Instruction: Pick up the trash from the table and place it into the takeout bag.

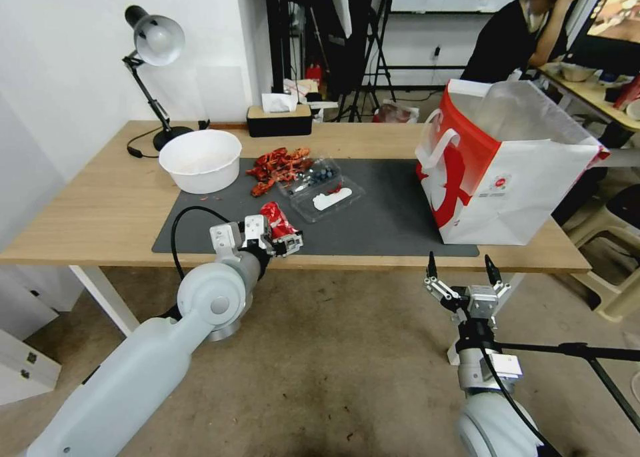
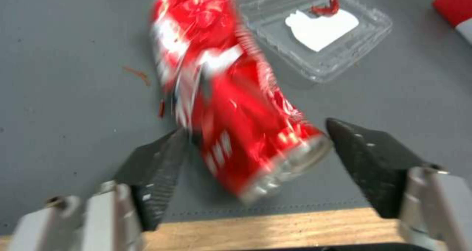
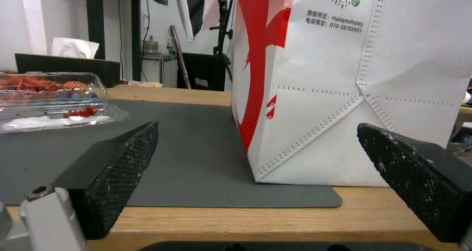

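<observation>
On the worktop, the takeout bag stands just beyond my spread, empty right fingers. My left fingers straddle, not gripping, the blurred crushed red soda can, its top cut off.

The can is bright red with white lettering and a bare silver rim. It lies on a dark grey mat, plain but for a faint stitched line along its near edge. The table is light wood with a fine grain, on white legs. The bag is white with a red left side panel, a red figure print, white handles and a silvery lining; small grey print and a red-and-green round mark sit on its near face. The bowl is white. The clear trays hold red scraps and a white patch. The left tool has black textured fingers on silver mounts.
</observation>
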Controlling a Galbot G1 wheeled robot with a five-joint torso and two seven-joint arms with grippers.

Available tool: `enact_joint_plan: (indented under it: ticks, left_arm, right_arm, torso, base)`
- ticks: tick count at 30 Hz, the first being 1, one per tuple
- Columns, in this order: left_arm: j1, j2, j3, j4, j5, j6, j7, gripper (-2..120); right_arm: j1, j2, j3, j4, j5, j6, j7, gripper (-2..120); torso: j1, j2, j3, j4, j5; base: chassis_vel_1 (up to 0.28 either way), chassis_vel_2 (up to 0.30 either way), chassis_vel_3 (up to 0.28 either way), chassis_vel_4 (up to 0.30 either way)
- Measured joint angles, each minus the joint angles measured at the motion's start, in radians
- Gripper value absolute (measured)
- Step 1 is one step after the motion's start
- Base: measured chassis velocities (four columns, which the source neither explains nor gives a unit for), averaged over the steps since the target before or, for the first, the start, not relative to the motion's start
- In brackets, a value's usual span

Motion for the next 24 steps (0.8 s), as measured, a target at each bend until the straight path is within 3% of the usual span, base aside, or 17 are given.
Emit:
enact_joint_plan:
  ticks: [6,19,24]
  left_arm:
    - [-0.010,0.001,0.007,0.008,-0.002,0.017,-0.014,53]
    - [-0.010,0.008,0.004,0.012,0.003,0.018,-0.013,52]
    - [0.006,0.027,-0.009,0.007,0.067,0.009,0.034,52]
  right_arm:
    - [0.001,0.001,0.000,-0.001,-0.001,0.000,0.000,100]
    - [0.001,0.003,-0.001,-0.002,-0.003,0.000,0.000,100]
    - [0.002,0.002,-0.002,-0.003,-0.004,0.000,0.000,100]
  torso:
    - [0.000,0.000,0.000,0.0000,-0.0002]
    - [0.000,0.000,0.000,0.0000,-0.0002]
    - [0.000,0.000,0.000,0.0001,-0.0001]
  base:
    - [0.000,0.000,0.000,0.000]
    - [0.000,0.000,0.000,0.000]
    - [0.000,0.000,0.000,0.000]
